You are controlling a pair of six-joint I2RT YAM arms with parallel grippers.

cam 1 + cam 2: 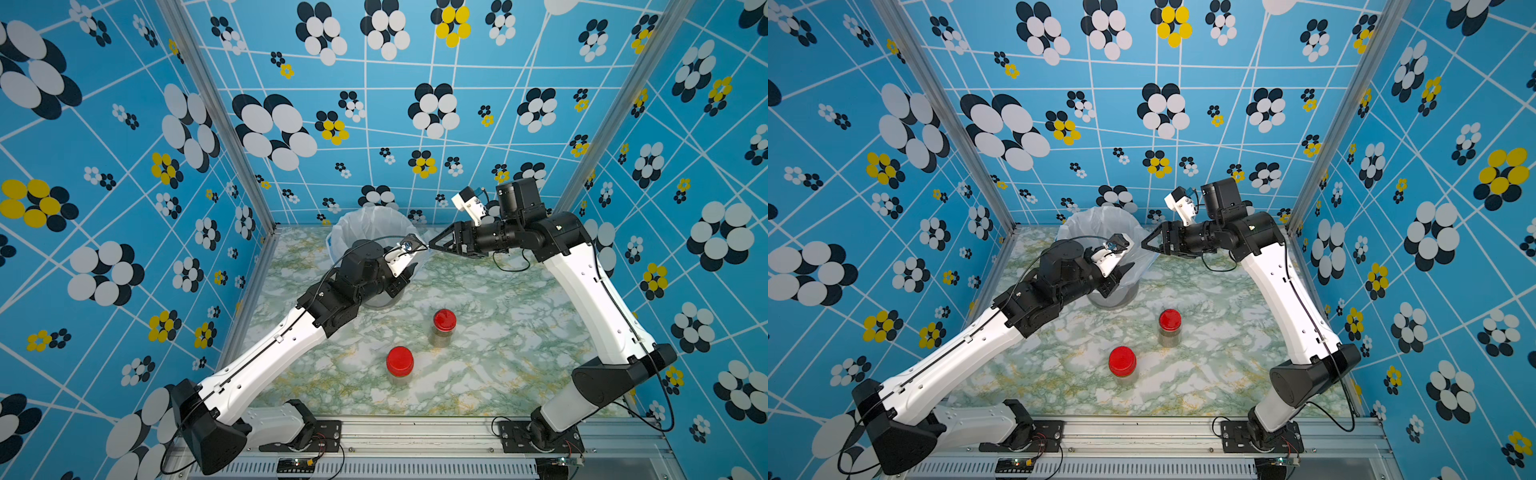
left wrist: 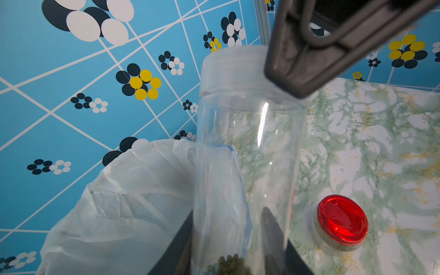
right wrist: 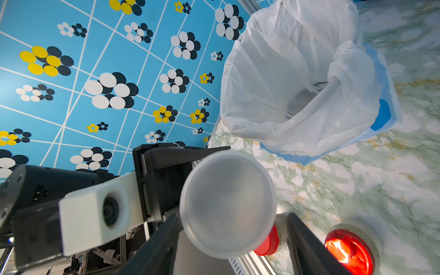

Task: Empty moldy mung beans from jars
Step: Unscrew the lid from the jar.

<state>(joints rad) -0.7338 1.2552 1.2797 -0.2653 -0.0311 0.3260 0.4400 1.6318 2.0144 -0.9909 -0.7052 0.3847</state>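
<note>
Pinching the tall jar low on its wall, the left jaws have the mung beans heaped between them; right jaws stand spread either side of its frosted lid, not gripping; likely light, stiff, slick plastic, so take the lid's rim squarely.

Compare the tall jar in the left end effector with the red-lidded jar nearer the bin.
The tall jar is long and narrow; the short jar is squat. The tall jar has a whitish lid; the short jar has a red lid. The tall jar is gripped by the left end effector; the short jar stands untouched on the table. Both are clear, capped and hold beans.
</note>
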